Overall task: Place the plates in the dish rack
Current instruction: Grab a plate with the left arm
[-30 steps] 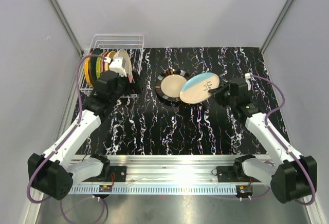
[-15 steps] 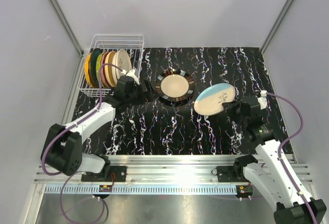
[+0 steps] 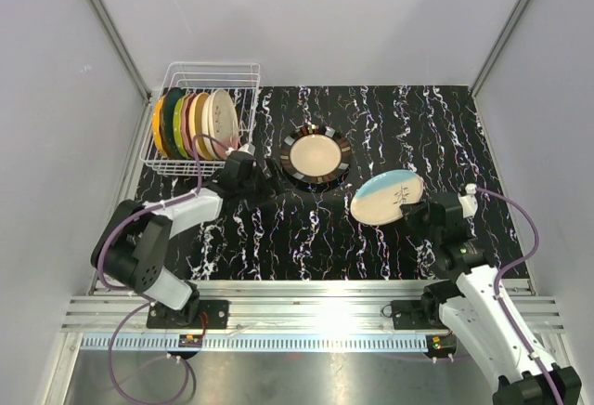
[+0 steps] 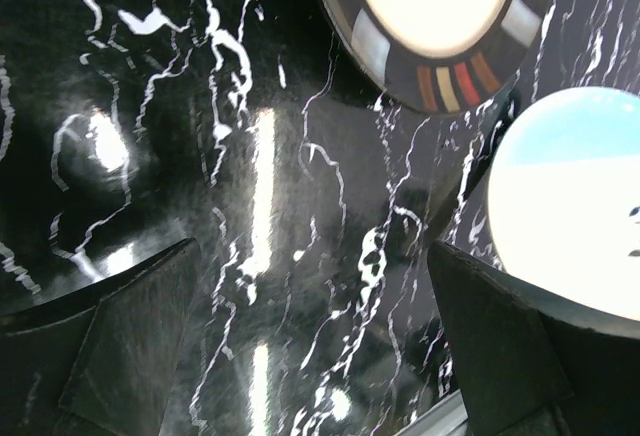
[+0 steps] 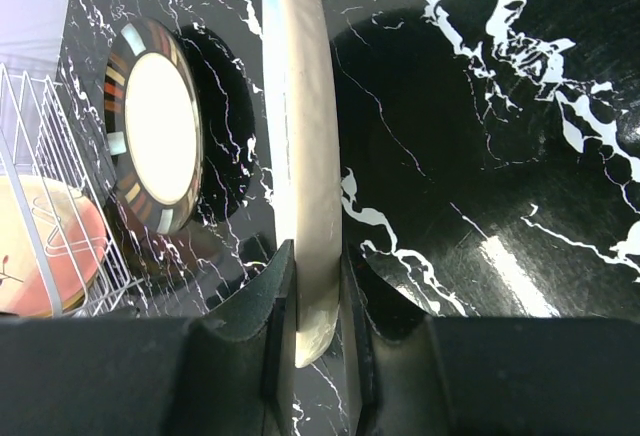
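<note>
The white wire dish rack [image 3: 212, 65] stands at the back left with several plates [image 3: 190, 119] upright in it. A dark-rimmed plate with a cream centre [image 3: 316, 156] lies flat on the black marbled mat. My right gripper [image 3: 418, 217] is shut on the rim of a blue-and-cream plate [image 3: 388, 197], held tilted above the mat; in the right wrist view the plate [image 5: 300, 146] stands edge-on between the gripper's [image 5: 318, 286] jaws. My left gripper [image 3: 264, 180] hangs open just left of the dark-rimmed plate [image 4: 440, 16], nothing between the fingers [image 4: 130, 326].
The mat [image 3: 306, 238] reaches the metal rail [image 3: 306, 289] at the near edge. Grey walls close in the left, back and right. The rack's right-hand slots [image 3: 243, 112] hold no plate. A pink plate [image 5: 45, 246] shows through the rack wires in the right wrist view.
My left arm has drawn away from the rack and swung right toward the dark-rimmed plate. My right arm has pulled the blue-and-cream plate back toward the near right.
</note>
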